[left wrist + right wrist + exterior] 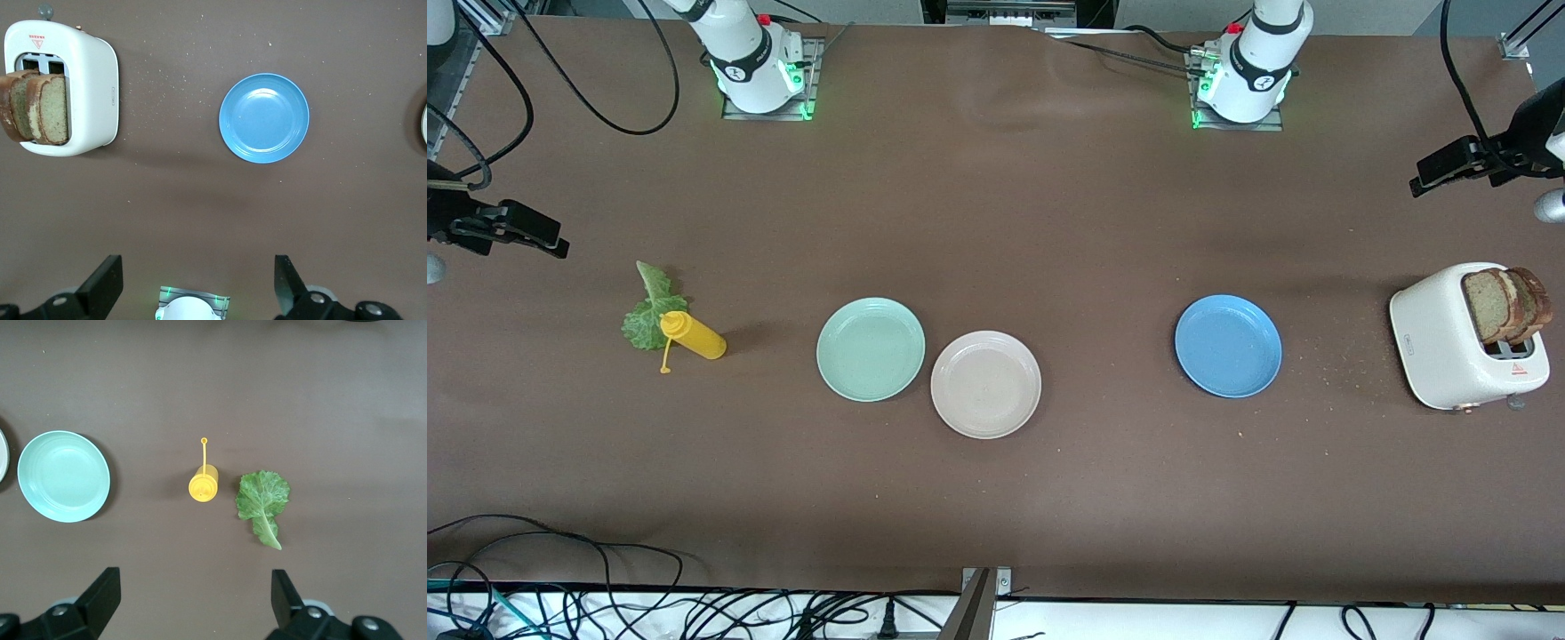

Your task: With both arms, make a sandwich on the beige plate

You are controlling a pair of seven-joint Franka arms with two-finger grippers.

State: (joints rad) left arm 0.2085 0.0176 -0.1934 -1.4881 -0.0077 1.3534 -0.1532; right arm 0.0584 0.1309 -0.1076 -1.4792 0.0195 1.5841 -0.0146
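Observation:
The beige plate lies bare at mid-table. No assembled sandwich is in view. Two brown bread slices stand in a white toaster at the left arm's end. A green lettuce leaf lies flat at the right arm's end. My left gripper hangs open and empty, high over the table edge by the toaster. My right gripper hangs open and empty over the table edge by the lettuce.
A mint-green plate lies near the beige plate on the right arm's side. A blue plate sits between beige plate and toaster. A yellow squeeze bottle stands beside the lettuce. Crumbs dot the table near the toaster.

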